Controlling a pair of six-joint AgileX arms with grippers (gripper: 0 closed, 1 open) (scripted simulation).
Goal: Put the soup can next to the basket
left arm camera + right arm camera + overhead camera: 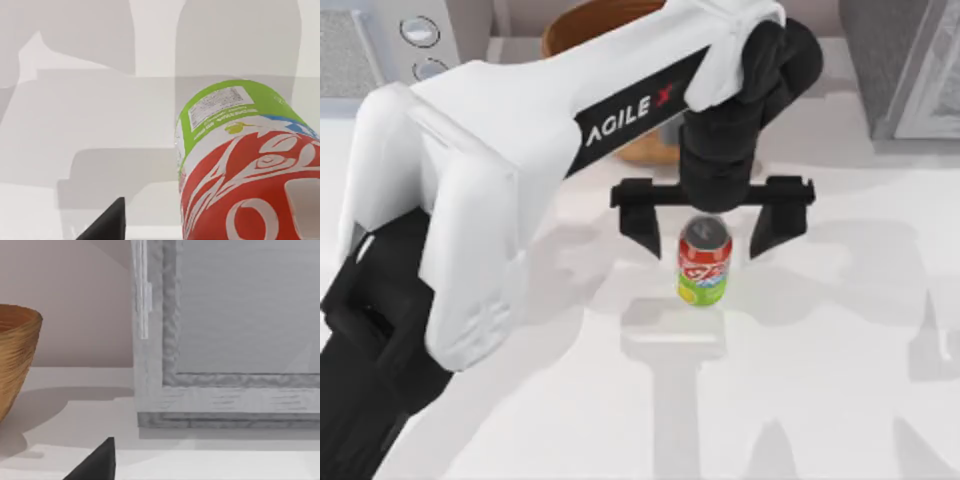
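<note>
- One white table (820, 380) carries everything, its surface crossed by grey shadows; a grey framed panel (225, 340) stands at the far right corner, and a pale wall rises behind it.
- The basket (582, 25) sits at the far edge, mostly hidden under the left arm; the right wrist view shows its ribbed tan wall (15, 360).
- Bare tabletop lies open toward the near edge and the right of the soup can (705, 262).
- The soup can stands upright near mid-table, long axis vertical, silver top up, apart from the basket.
- The left gripper (705, 228) hangs over the can, fingers spread to either side, not touching it.
- Whether the right gripper's fingers are spread or pressed together cannot be told.
</note>
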